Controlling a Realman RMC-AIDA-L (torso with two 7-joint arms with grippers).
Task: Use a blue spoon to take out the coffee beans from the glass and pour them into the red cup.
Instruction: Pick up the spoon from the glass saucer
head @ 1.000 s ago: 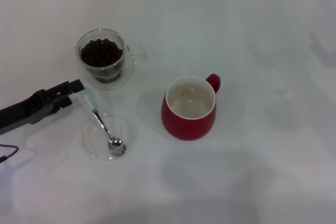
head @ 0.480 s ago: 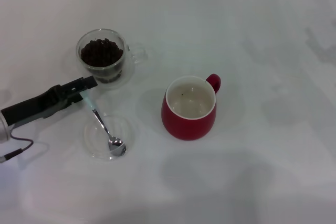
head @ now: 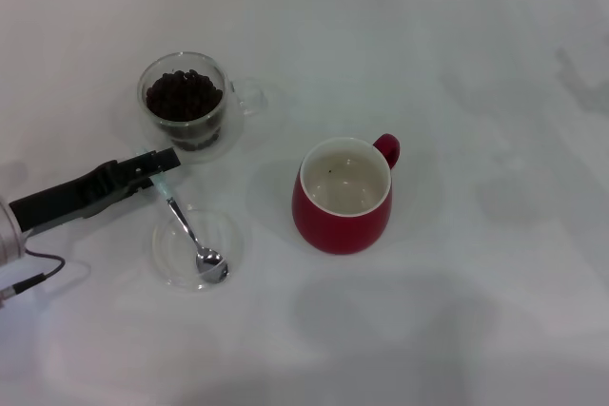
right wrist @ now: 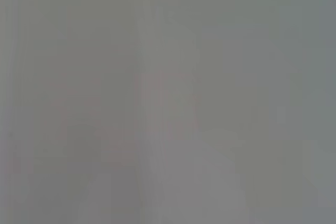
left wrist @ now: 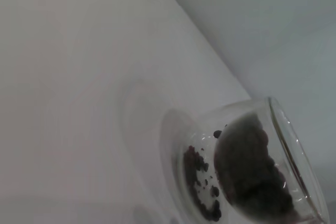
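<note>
Blue spoon (head: 186,225): bowl in the glass dish (head: 228,235), handle slanting toward the glass (head: 184,102). Our left gripper (head: 164,161) sits at the handle tip; grip state we cannot tell.

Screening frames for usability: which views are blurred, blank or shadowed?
Head view: even light, soft shadows beside the red cup and glass. Left wrist view: glass close, soft, tilted in frame. Right wrist view: blank grey, nothing discernible.

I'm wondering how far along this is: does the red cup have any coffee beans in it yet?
Nearly empty. The red cup shows its bare cream inside with one tiny dark speck, while the coffee beans fill the glass.
</note>
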